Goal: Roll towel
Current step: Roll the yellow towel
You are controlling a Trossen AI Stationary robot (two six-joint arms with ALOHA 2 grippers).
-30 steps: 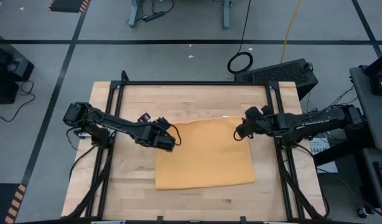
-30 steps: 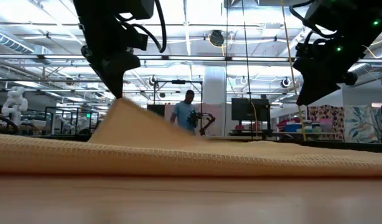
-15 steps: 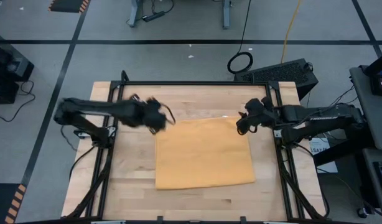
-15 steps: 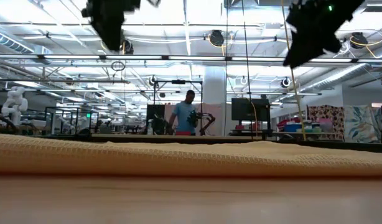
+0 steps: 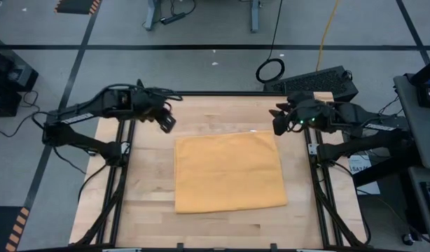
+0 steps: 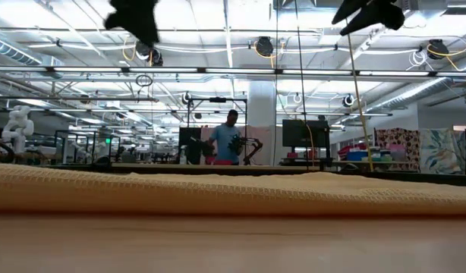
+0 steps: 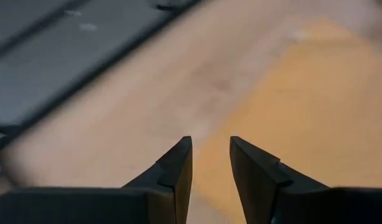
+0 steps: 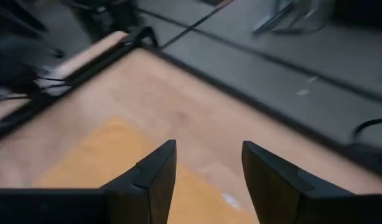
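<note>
The mustard-yellow towel (image 5: 230, 172) is lying flat and fully spread on the wooden bench (image 5: 145, 210), with no turn of a roll showing at any edge; in the low view it is sitting as one even, low band (image 6: 233, 189) across the bench. By that, the rolling is not yet begun, or any try at it has left nothing behind: the whole job is still ahead.

The left tool (image 5: 167, 122) is hanging above bare bench just beyond the towel's far left corner, clear of the cloth. Its fingers (image 7: 178, 165) are standing narrowly apart with nothing between them. The right tool (image 5: 278, 122) is hanging just beyond the towel's far right corner, also clear of the cloth, its fingers (image 8: 157, 171) spread wider and empty.

A second ago the left tool was down at the towel's far left corner, pulling the cloth up into a peak, and the right tool was low over the far right corner. Half a second ago the peak was already gone and both arms were rising. Now both tools are higher and farther back from the towel, and the cloth is lying flat again.
</note>
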